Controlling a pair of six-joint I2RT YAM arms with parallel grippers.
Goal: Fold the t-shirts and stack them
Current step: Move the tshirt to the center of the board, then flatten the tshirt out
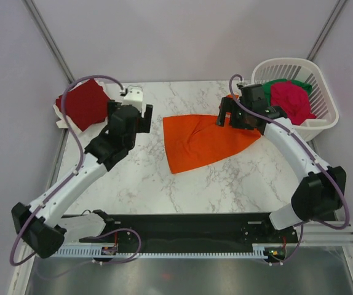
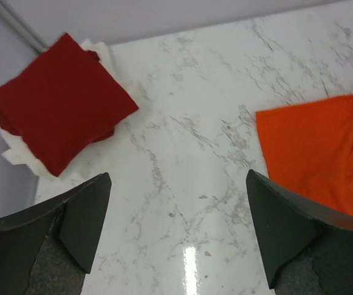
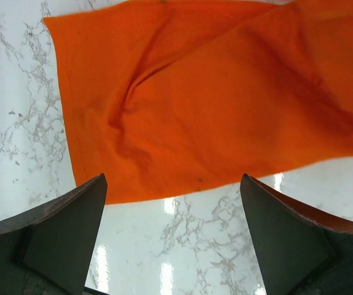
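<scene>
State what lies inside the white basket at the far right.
In the white lattice basket, a crumpled magenta-pink t-shirt lies on a green t-shirt, which shows only at the edges. Anything beneath them is covered.

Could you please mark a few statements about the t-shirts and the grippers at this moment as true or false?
1. The orange t-shirt lies on the table between the two arms. True.
2. The dark red t-shirt is in the basket. False: the dark red t-shirt lies folded at the table's far left corner, on white cloth.
3. The basket holds the magenta t-shirt and the green t-shirt. True.
4. The right gripper clamps the orange t-shirt. False: the right gripper hangs open above it, its fingers holding nothing.
5. The left gripper is open and empty. True.
</scene>
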